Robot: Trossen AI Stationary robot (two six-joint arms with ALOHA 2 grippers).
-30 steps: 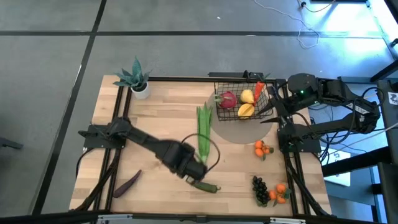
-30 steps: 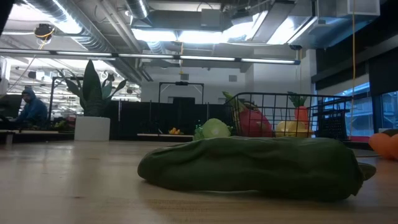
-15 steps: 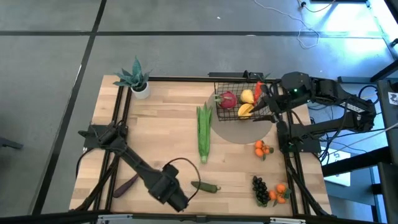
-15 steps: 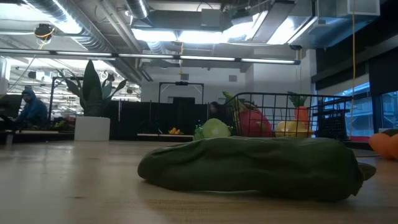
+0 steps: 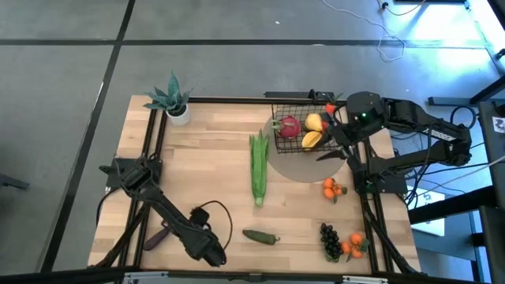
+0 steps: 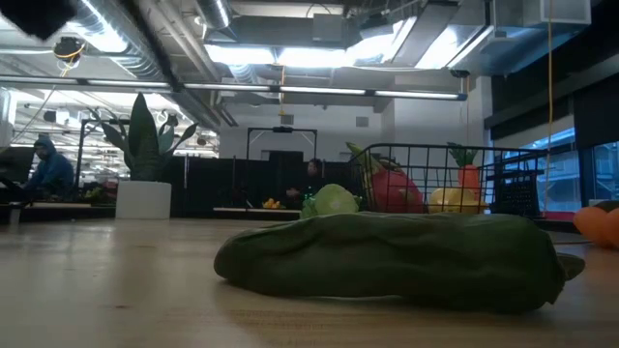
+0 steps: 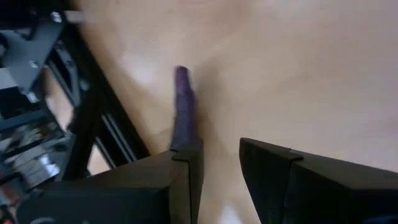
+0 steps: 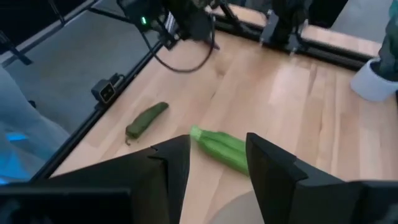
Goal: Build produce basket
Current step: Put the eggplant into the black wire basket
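The black wire basket (image 5: 306, 126) stands at the table's far right and holds a red dragon fruit (image 5: 289, 125), yellow fruit (image 5: 312, 131) and a carrot (image 5: 327, 111). My right gripper (image 5: 331, 140) hovers open over the basket's right side. On the wood lie the corn (image 5: 259, 166), the green pepper (image 5: 260, 236), oranges (image 5: 333, 188) and dark grapes (image 5: 330, 241). The purple eggplant (image 5: 158, 236) lies by the left rail, partly under my left arm. My left gripper (image 5: 208, 251) is near the front edge, fingers slightly apart (image 7: 221, 168), nothing between them, the eggplant (image 7: 181, 106) just ahead.
A potted plant (image 5: 172, 101) stands at the far left corner. A grey round mat (image 5: 304, 167) lies under the basket's near side. Black rails (image 5: 147, 197) run along the table's edges. In the low view the pepper (image 6: 387, 256) fills the foreground.
My left gripper has swung from beside the pepper and the corn's near end toward the table's near left, sinking and tipping downward toward the eggplant. My right gripper has drifted a little toward the table's left over the basket. No produce has moved.
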